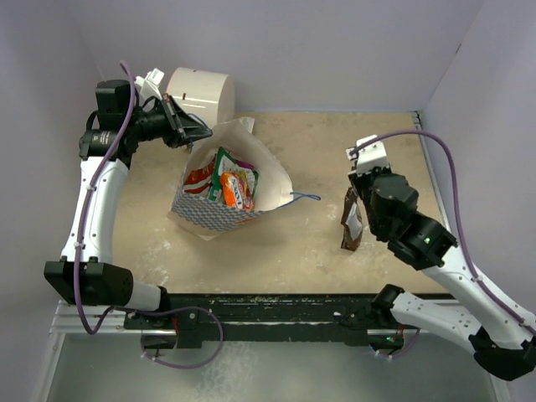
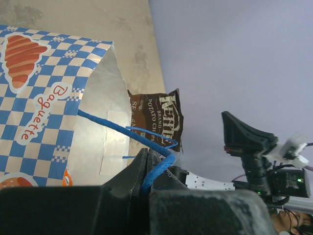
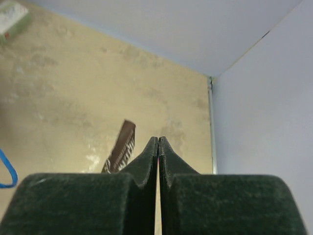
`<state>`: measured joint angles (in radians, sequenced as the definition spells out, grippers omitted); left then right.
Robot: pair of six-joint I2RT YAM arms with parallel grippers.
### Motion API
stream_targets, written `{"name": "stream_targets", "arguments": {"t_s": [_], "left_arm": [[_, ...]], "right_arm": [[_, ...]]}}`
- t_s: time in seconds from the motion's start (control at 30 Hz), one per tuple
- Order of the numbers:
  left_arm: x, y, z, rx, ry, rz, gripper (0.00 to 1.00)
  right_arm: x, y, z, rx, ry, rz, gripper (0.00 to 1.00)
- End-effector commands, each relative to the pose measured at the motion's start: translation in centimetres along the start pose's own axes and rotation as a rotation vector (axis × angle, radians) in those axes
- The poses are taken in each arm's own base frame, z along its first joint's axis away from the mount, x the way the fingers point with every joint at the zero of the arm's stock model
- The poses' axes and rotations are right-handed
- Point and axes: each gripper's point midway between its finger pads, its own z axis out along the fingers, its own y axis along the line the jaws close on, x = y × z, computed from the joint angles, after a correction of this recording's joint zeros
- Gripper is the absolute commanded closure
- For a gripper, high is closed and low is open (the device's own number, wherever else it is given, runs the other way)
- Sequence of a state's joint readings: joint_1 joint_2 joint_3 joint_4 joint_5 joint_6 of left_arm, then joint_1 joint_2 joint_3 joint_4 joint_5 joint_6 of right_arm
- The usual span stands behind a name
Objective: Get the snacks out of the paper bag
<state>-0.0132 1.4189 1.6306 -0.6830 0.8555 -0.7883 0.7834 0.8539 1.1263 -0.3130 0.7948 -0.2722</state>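
Observation:
The blue-and-white checkered paper bag lies open on the table, its mouth facing up in the top view. Inside it show snacks: a green packet, an orange one and a red one. My left gripper is at the bag's back rim, shut on a thin blue cord handle. The bag's side fills the left of that wrist view. A brown packet lies on the table to the right, outside the bag. Just beside it, my right gripper is shut and holds nothing.
A big cream cylinder stands at the back behind the bag. The bag's other blue handle trails onto the table toward the right. A small pale box sits far off in the right wrist view. Grey walls enclose the table.

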Motion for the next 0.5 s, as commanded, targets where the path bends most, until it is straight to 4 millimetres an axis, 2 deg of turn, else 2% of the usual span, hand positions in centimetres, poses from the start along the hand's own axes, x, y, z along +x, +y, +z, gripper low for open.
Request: {"name": "stream_targets", "arguments": {"t_s": [0.0,0.03,0.13,0.23,0.27,0.3,0.33,0.47], "left_arm": [[-0.1,-2.6,-1.6,0.055,-0.030,0.081,1.00],[-0.1,-2.6,-1.6,0.056,-0.030,0.081,1.00],[-0.3,-2.8,-1.5,0.059,-0.031,0.086,1.00],[-0.5,-2.8,-1.4,0.059,-0.032,0.088,1.00],[-0.6,-2.8,-1.4,0.060,-0.032,0.089,1.00],[-0.7,-2.8,-1.3,0.059,-0.030,0.091,1.00],[-0.8,-2.8,-1.3,0.059,-0.032,0.097,1.00],[-1.2,-2.7,-1.3,0.043,-0.043,0.116,1.00]], "right_arm": [[4.5,2.0,1.6,0.011,0.085,0.058,1.00],[6.0,2.6,2.4,0.008,0.118,0.083,1.00],[8.4,1.5,4.5,0.111,0.214,0.287,1.00],[8.5,2.5,5.4,0.106,0.312,0.412,1.00],[8.6,3.3,5.6,0.088,0.340,0.453,0.97],[8.6,4.1,5.7,0.066,0.365,0.491,0.85],[8.8,5.1,5.7,0.038,0.391,0.529,0.79],[10.7,10.0,5.2,-0.106,0.514,0.675,0.63]]}}
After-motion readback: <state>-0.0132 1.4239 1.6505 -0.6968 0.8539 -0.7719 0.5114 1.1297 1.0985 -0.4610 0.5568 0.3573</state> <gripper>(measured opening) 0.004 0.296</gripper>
